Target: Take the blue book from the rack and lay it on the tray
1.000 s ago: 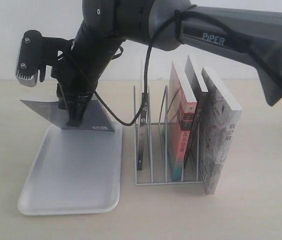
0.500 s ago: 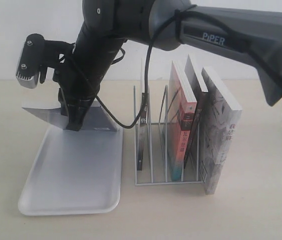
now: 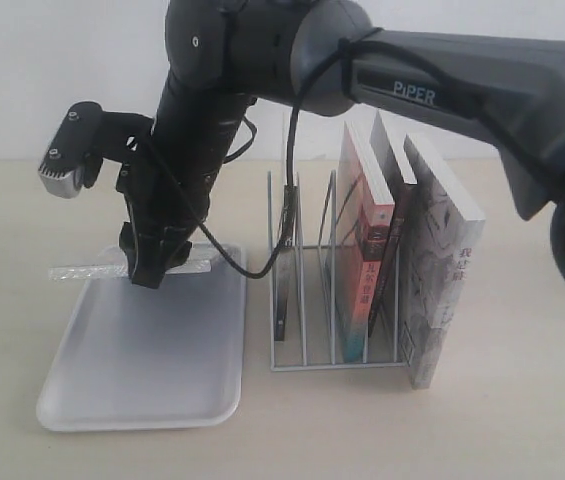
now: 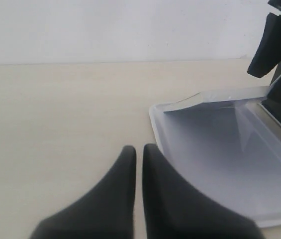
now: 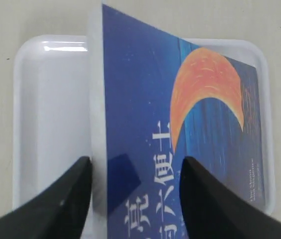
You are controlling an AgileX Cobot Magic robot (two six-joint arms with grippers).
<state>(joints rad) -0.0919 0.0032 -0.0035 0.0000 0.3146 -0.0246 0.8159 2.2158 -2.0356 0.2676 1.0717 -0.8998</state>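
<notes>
The right gripper (image 3: 148, 276) is reaching across to the left side of the table (image 3: 522, 420) and is letting go of the blue book (image 3: 82, 272), its fingers (image 5: 63, 199) opening around it, one to each side. In the exterior view the book is showing only as a thin, nearly level strip, hanging just above the far end of the tray (image 3: 142, 350); whether it is touching the rim there cannot be told. From the right wrist the blue book (image 5: 145, 124) is showing its dark blue cover with an orange crescent moon, white Chinese characters and a pale page edge, with the white tray (image 5: 50, 99) lying beneath it. The rack (image 3: 302, 345) is standing just beside the tray, well clear of the book. The left gripper (image 4: 139, 164) is hovering over bare table near the tray's corner, its fingers pressed together and holding nothing.
</notes>
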